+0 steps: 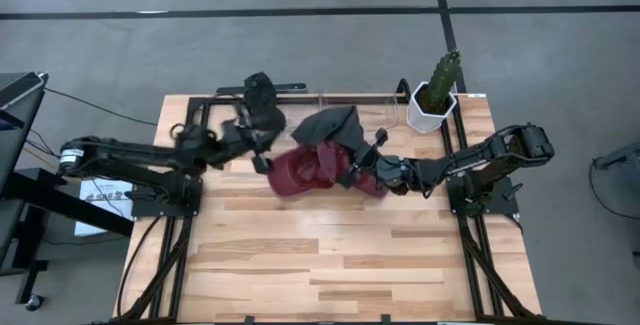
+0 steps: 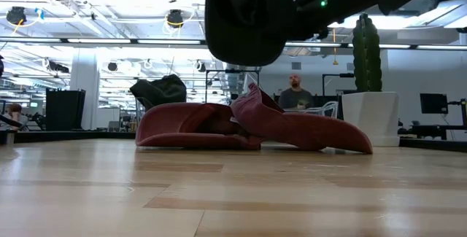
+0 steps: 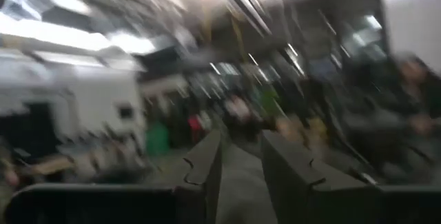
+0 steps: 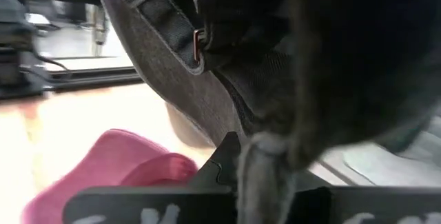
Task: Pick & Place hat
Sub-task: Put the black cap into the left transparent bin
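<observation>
My right pincer [image 1: 352, 157] has the grey hat [image 1: 328, 125] pinched and lifted; placing remains, left pincer [image 3: 241, 176] narrowly parted, empty

The left wrist view is smeared by blur; beyond the left gripper [image 3: 241, 176] nothing is readable. In the right wrist view the dark grey hat [image 4: 275, 65] covers the right gripper's fingertips, running off the edges.
</observation>
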`<move>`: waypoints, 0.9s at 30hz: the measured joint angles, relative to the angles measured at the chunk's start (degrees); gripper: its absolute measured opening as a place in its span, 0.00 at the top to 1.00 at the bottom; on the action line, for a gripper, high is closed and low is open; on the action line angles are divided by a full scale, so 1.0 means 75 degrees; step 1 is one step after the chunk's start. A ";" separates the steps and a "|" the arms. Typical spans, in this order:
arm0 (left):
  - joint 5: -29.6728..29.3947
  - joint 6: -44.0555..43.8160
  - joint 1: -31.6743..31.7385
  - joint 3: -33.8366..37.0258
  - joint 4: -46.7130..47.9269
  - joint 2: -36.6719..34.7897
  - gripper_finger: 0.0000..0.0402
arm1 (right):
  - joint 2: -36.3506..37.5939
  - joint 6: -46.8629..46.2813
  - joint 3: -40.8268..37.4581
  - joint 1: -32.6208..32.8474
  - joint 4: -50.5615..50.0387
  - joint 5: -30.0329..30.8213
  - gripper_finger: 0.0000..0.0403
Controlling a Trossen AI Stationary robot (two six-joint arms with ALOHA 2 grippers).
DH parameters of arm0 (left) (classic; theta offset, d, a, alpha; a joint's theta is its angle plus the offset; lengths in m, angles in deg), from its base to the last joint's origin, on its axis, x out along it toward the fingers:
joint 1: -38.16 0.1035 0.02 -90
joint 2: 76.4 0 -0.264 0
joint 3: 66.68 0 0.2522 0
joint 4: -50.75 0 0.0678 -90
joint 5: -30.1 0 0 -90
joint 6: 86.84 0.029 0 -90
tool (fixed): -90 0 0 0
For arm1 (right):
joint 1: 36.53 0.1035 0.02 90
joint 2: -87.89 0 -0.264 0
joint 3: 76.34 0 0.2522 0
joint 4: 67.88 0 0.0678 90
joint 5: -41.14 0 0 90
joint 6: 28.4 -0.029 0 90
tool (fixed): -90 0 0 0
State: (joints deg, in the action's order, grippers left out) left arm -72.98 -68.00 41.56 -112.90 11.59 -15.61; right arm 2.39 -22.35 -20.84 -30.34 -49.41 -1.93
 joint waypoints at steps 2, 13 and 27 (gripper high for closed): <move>0.0356 -0.0256 0.0073 -0.0501 0.1157 0.0149 0.76 | 0.0000 0.0001 0.0000 -0.0055 -0.0141 0.0183 0.99; 0.0513 -0.0387 0.0106 -0.3859 0.5843 0.1369 0.77 | 0.0000 0.0001 0.0006 -0.0047 -0.0706 0.1396 0.99; 0.0364 -0.0164 0.0111 -0.5464 0.7696 0.2838 0.77 | 0.0006 0.0001 0.0012 -0.0047 -0.0808 0.1972 0.99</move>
State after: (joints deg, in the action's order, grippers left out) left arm -70.25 -69.23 42.40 -153.88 69.31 5.68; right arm 2.44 -22.34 -20.76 -30.69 -55.47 12.86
